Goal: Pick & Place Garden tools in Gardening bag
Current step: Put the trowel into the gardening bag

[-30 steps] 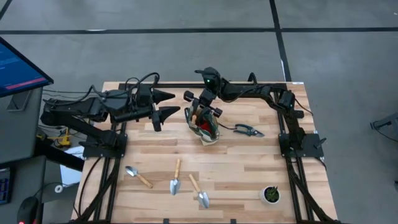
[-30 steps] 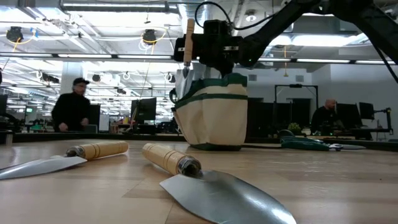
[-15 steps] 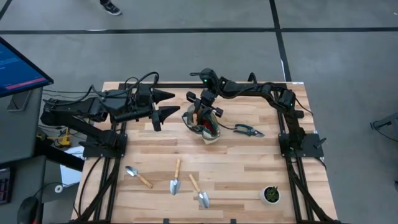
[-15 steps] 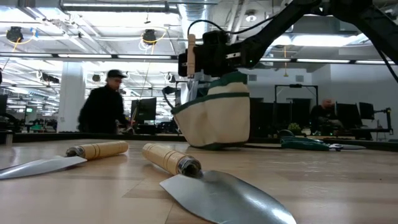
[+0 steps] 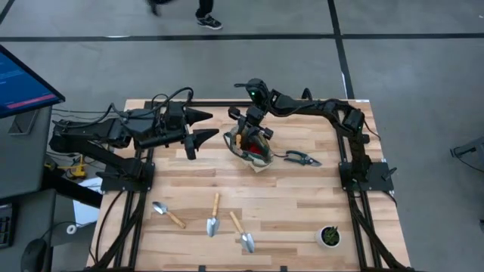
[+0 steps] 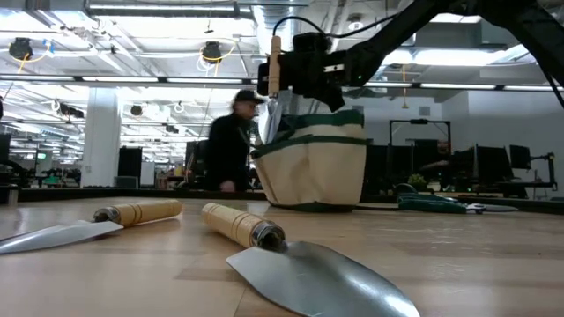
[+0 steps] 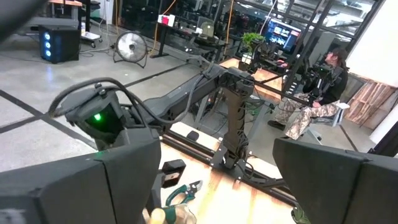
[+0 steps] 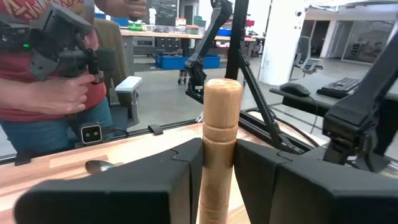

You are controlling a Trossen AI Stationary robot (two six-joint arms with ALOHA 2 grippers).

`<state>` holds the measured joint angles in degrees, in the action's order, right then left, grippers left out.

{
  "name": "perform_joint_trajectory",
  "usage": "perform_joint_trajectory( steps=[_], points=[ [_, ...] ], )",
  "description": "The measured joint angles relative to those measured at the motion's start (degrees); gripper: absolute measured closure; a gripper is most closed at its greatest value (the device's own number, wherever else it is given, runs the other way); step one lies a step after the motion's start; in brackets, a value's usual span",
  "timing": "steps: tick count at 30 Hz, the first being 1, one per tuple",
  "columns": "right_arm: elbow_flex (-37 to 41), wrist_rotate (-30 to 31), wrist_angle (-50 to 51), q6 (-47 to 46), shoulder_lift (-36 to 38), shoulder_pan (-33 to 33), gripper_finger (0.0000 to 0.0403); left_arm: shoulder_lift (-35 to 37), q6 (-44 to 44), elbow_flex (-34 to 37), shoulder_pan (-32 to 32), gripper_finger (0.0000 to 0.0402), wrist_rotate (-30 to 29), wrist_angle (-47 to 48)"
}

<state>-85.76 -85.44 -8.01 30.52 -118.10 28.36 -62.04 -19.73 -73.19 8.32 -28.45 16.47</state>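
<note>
My right gripper is over the beige, green-trimmed gardening bag, shut on a wooden-handled garden tool that stands upright above the bag's mouth. A small red item shows inside the bag. Three more wooden-handled tools lie flat near the near edge. The pruning shears lie right of the bag. My left gripper hangs open and empty left of the bag. My right gripper pinches the tool's wooden handle between its two fingers, below the handle's free end. The fingers lie across the handle. The tool stands upright, handle end up, and its metal part reaches down into the bag's mouth.
A small white pot with a green plant stands at the near right. The bag sits on the wooden table toward the far middle. A person walks in the room beyond the table.
My right gripper has moved only slightly with the upright tool. The bag has shifted a little to the right with it, and its mouth has changed shape. A person has walked across behind the table.
</note>
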Motion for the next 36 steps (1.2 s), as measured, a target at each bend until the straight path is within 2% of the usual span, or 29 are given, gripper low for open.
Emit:
perform_joint_trajectory(
  steps=[16, 21, 28, 33, 36],
  points=[
    [0.0, -4.1, 1.3, -4.1, 4.8, 0.1, 0.0331, 0.0, 1.0, 0.0, 0.0, 0.01, 0.0, -0.1],
    [0.3, -4.1, 7.7, -1.0, 4.4, -0.2, 0.0331, 0.0, 1.0, 0.0, 0.0, 0.01, 0.0, -0.3],
    [1.5, -2.9, 7.8, 1.2, 4.4, -2.1, 0.0331, 0.0, 1.0, 0.0, 0.0, 0.01, 0.0, -0.3],
    [2.6, 2.7, 8.0, 5.8, 4.4, -1.6, 0.0331, 0.0, 1.0, 0.0, 0.0, 0.01, 0.0, -0.4],
    [2.6, 3.8, 8.1, 6.1, 4.4, -0.4, 0.0331, 0.0, 1.0, 0.0, 0.0, 0.01, 0.0, -0.6]
  ],
)
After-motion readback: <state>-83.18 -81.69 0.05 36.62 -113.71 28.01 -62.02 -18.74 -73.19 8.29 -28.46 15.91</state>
